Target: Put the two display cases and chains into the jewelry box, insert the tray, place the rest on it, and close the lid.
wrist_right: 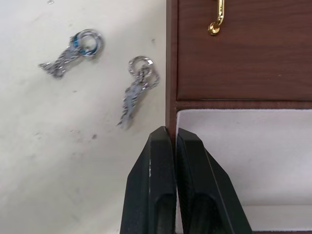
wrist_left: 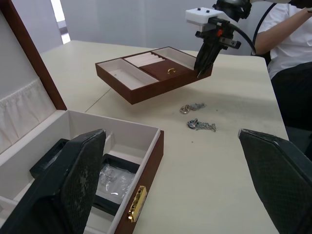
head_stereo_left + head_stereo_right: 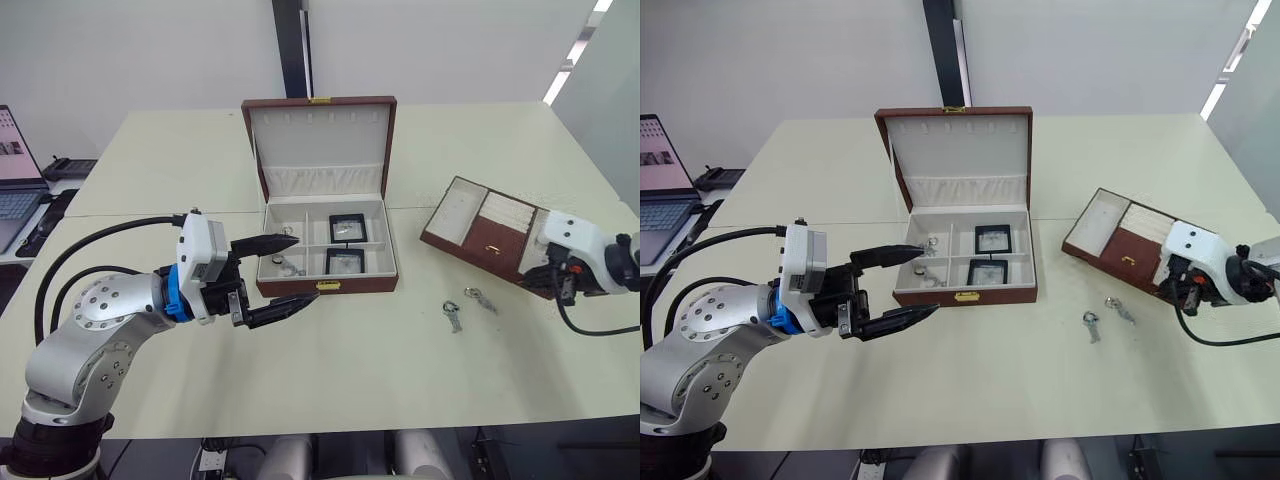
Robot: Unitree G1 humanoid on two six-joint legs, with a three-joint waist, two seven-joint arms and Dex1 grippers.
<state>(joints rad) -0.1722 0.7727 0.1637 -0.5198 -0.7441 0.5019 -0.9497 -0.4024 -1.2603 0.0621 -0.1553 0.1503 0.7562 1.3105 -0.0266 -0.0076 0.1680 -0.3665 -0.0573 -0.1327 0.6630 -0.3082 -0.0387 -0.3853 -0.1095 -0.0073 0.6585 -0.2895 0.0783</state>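
Note:
The jewelry box (image 3: 372, 285) stands open mid-table with its lid (image 3: 320, 140) upright. Both display cases (image 3: 348, 228) (image 3: 345, 261) lie in its right compartments, and silvery chains (image 3: 288, 241) lie in the left ones. My left gripper (image 3: 306, 268) is open and empty at the box's front-left corner. To the right, my right gripper (image 1: 170, 134) is shut on the near rim of the tray (image 3: 490, 236). In the left wrist view the tray (image 2: 156, 73) hangs tilted above the table. Two small silvery pieces (image 3: 455, 316) (image 3: 480, 298) lie on the table in front of the tray.
A laptop (image 3: 15, 190) and a black device sit on a side table at far left. A person in a white shirt (image 2: 287, 39) is beyond the table's right side. A dark pillar (image 3: 292, 45) rises behind the box.

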